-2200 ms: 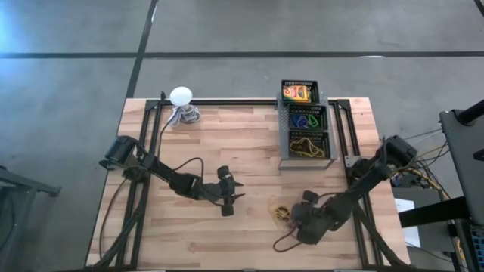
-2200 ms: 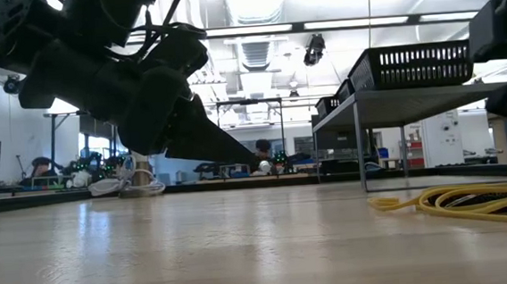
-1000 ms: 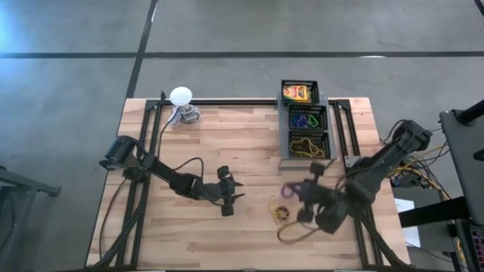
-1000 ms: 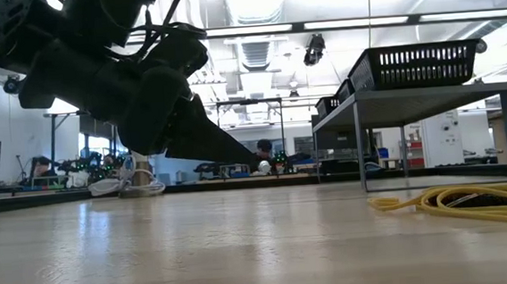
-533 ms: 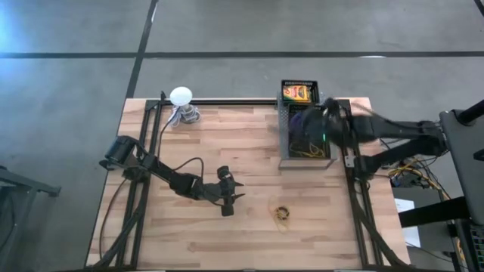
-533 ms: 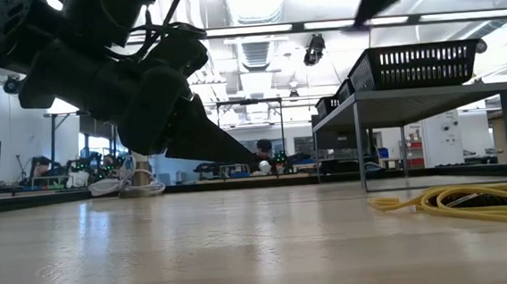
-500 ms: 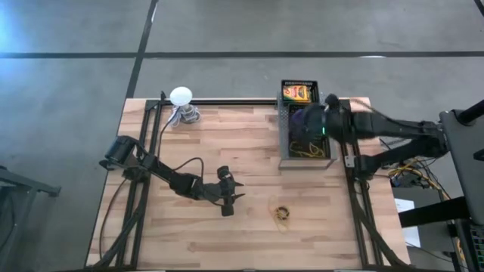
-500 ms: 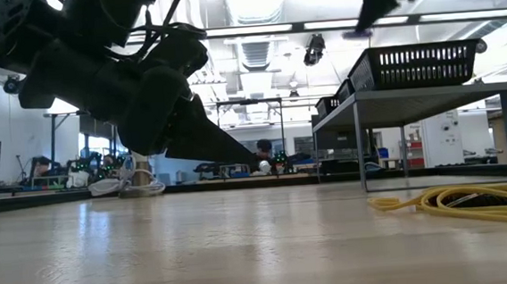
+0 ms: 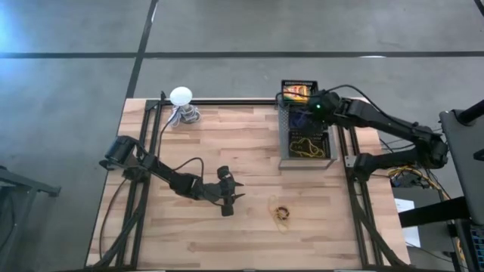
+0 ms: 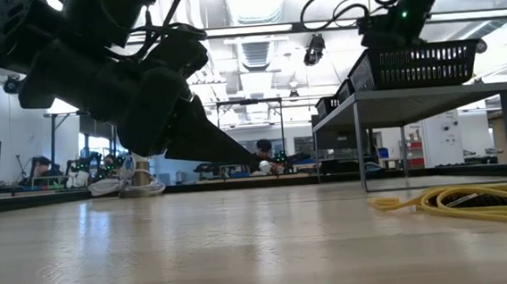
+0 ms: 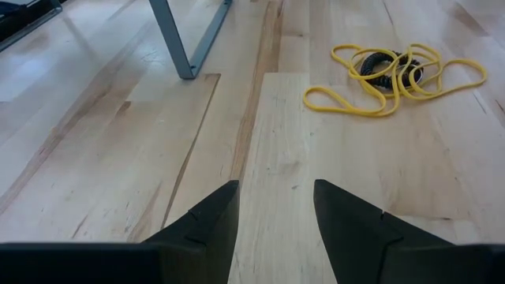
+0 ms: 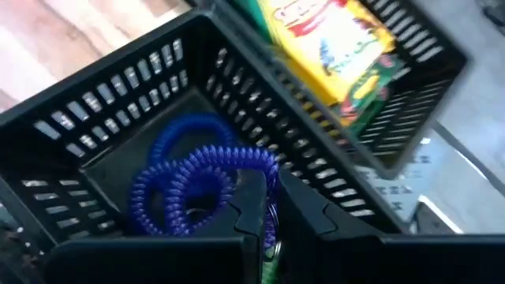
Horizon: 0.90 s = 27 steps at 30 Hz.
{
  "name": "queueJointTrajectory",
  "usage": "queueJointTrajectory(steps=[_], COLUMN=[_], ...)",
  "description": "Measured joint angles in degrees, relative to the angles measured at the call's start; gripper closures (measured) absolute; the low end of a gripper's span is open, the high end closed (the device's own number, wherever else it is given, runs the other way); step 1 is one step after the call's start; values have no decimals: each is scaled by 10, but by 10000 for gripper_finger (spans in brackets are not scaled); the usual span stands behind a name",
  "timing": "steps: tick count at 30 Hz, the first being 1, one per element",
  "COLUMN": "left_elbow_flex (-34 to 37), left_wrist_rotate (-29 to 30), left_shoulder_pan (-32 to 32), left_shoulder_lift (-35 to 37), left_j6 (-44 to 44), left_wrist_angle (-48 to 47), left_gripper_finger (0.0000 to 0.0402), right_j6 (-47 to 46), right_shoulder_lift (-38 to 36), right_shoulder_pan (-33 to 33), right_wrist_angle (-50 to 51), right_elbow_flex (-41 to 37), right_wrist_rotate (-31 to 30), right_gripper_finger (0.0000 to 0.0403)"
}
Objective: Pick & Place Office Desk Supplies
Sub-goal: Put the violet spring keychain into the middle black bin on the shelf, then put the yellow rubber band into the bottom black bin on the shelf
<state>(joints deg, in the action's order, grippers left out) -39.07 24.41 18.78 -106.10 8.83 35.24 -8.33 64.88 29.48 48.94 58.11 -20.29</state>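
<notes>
Rubber bands [image 9: 283, 214], one loose yellow tangle, lie on the desk [image 9: 227, 143] near its front in the high view; the right end effector [image 9: 308, 108] hangs over the three-bin tray [image 9: 285, 143] at the far right. Left wrist view: the left end effector [image 11: 275, 203] gapes empty. Right wrist view: narrow-gapped fingers [image 12: 254, 207] over blue and purple coiled rings [image 12: 189, 185]; one crayon box [image 12: 347, 43] lies lengthwise in the next bin.

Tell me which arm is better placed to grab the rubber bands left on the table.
Probably the left. The left gripper sits open, low over the table, with the rubber bands just ahead, as its wrist view shows. The right gripper is busy over the middle basket, farther away.
</notes>
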Motion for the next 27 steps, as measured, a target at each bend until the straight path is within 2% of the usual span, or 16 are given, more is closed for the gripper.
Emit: queueJointTrajectory(steps=[11,21,24,27], left_elbow_flex=[0,0,0,0], left_wrist_rotate=[0,0,0,0], left_shoulder_pan=[0,0,0,0], left_shoulder_lift=[0,0,0,0], left_j6=[0,1,1,1], left_wrist_angle=[0,-2,-2,-2], left_gripper_finger=[233,233,233,233], right_j6=[1,-6,-14,-25], right_shoulder_lift=[0,-7,-12,-18], right_shoulder_pan=[-1,-1,-26,-91], right_wrist_angle=[2,2,-2,-31], right_elbow_flex=[-10,16,39,47], right_wrist_rotate=[13,-5,-8,-9], right_gripper_finger=[372,277,266,269])
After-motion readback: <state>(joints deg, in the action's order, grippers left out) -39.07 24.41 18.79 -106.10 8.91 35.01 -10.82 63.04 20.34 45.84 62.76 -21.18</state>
